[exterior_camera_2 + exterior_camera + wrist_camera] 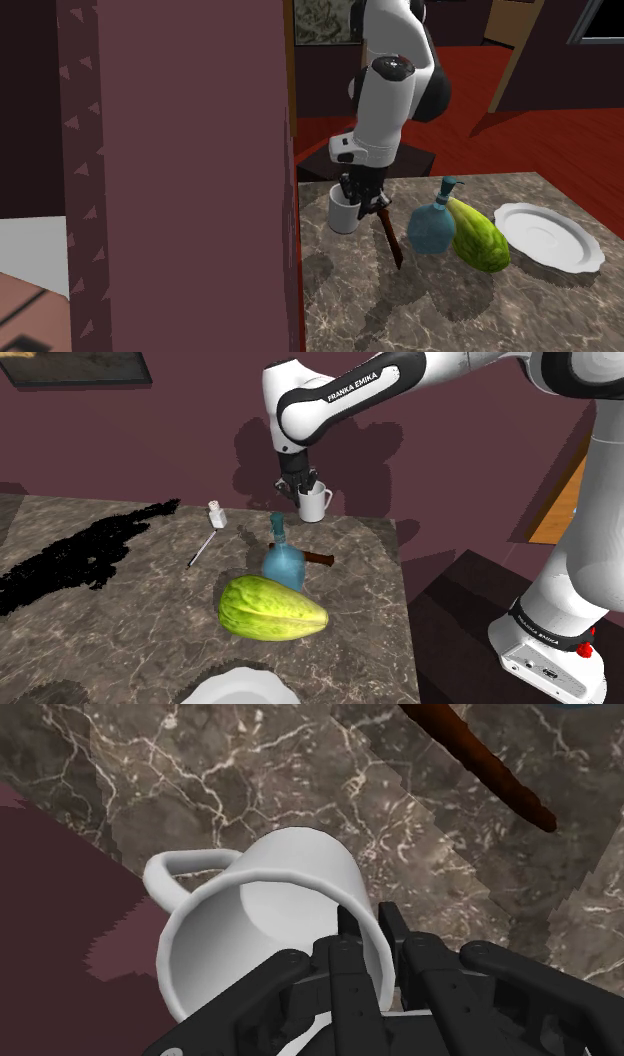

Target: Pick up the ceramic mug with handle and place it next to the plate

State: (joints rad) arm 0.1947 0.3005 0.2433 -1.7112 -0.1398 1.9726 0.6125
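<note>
Shoulder view: one white mug (315, 504) in clenched jaws, one plate (238, 684), one bottle (283, 564).

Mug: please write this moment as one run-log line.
phase: grasp | hand: shut on mug rim | mug: not yet beside plate

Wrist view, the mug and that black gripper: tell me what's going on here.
The arm's black gripper clasps the white mug by its rim, one finger inside the wall and one outside, with the handle on the side away from the fingers. The mug is upright near the edge of the marble table; I cannot tell whether it rests on the surface or hangs just above it. The white plate sits at the table's other end, with a blue bottle and a green fruit in between, so the placing is not yet done.
</note>
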